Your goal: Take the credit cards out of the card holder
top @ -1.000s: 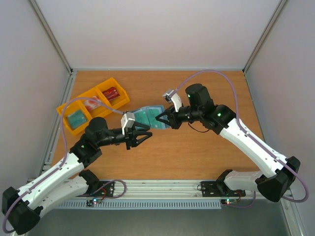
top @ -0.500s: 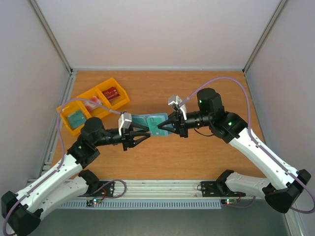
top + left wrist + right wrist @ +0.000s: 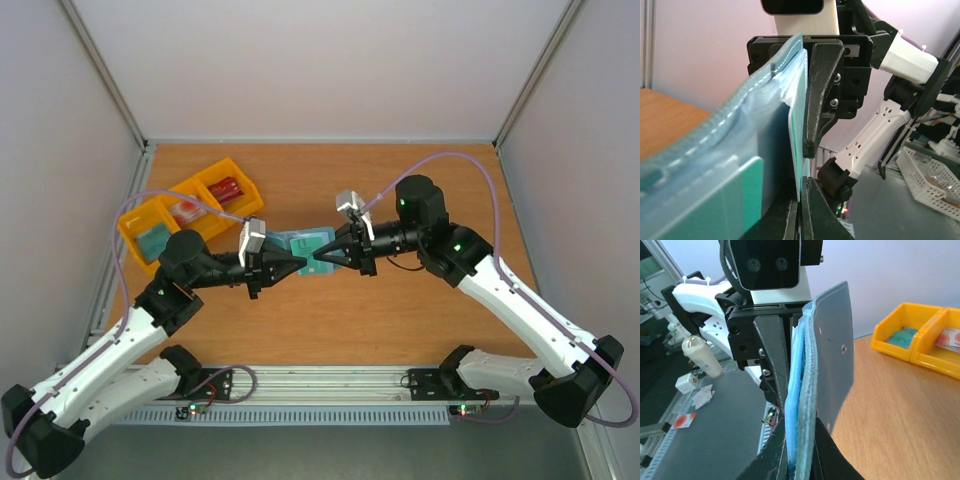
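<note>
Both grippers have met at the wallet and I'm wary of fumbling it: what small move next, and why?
Probably pull the left gripper straight back, away from the right gripper, to slide the teal card out. Its jaws look shut on that card's exposed edge, while the right gripper clamps the card holder at its far edge, above the table.

card holder blurred, cut off at frame bottom-left
</note>
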Robot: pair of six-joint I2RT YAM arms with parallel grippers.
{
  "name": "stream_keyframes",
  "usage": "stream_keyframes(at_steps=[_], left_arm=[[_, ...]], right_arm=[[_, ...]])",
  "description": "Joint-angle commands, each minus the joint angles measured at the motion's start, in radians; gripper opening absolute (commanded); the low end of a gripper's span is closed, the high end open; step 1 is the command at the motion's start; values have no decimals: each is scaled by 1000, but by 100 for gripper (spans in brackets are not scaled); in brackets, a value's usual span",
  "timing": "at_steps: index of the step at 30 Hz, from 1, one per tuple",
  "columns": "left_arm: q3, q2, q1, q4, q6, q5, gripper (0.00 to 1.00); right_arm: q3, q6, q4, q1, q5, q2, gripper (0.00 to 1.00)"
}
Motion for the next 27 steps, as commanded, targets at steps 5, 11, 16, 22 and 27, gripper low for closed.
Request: stream_keyframes(at_steps=[5, 11, 16, 22, 27], left_arm=[[23, -14, 2, 21, 4, -4, 0], [20, -4, 9, 43, -4, 12, 14], [28, 13, 8, 51, -5, 28, 1], [30, 10, 7, 30, -13, 17, 0], [23, 1, 11, 29, -19, 7, 0]], right_arm=[[-50, 4, 14, -25, -16, -49, 1], [-47, 29, 11, -63, -69, -49, 1], [-30, 25, 19, -62, -80, -51, 1], [-30, 3, -2, -67, -73, -61, 3], [-33, -9, -54, -108, -87, -64, 21]])
